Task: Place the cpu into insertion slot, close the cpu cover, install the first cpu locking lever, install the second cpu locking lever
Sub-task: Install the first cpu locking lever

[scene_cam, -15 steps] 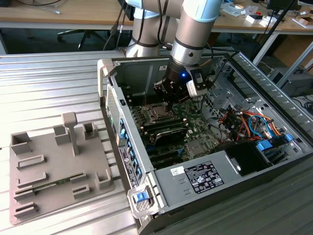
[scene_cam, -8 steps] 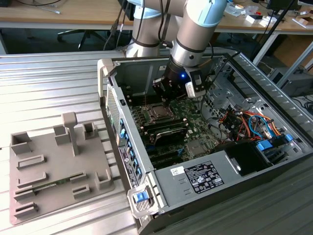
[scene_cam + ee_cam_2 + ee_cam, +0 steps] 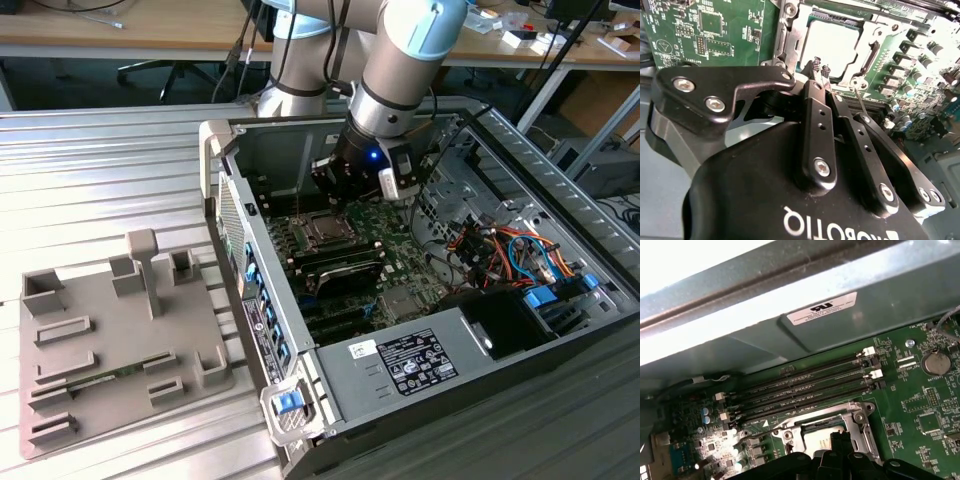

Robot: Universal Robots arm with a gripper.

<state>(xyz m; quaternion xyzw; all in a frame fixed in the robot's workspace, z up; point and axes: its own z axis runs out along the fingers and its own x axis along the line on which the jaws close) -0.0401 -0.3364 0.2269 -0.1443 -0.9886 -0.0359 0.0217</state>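
A robot arm reaches into an open computer case (image 3: 560, 190) lying on a ribbed metal table (image 3: 100, 180), its gripper (image 3: 345, 190) poised just above the processor socket near the centre of the exterior view. The case's side walls rise around the motherboard (image 3: 400, 250); a bundle of orange and blue cables (image 3: 510, 250) crowds the right of the frame, while a grey fixture tray (image 3: 90, 350) sits well apart at lower left.

In the second wrist view, the gripper's (image 3: 820, 70) black fingers (image 3: 815, 100) are pressed together, tips meeting with nothing visibly between them, just at the socket's near edge. The cpu (image 3: 832, 47), its silvery top bright under the light, lies seated in the socket in the upper middle of that frame, framed by the cpu cover (image 3: 790, 45), which lies flat around it.

In the first wrist view, the cover (image 3: 860, 427) sits at lower centre, with the memory slots (image 3: 805, 385) running just beyond it and the case wall (image 3: 790, 305) looming across the upper half.
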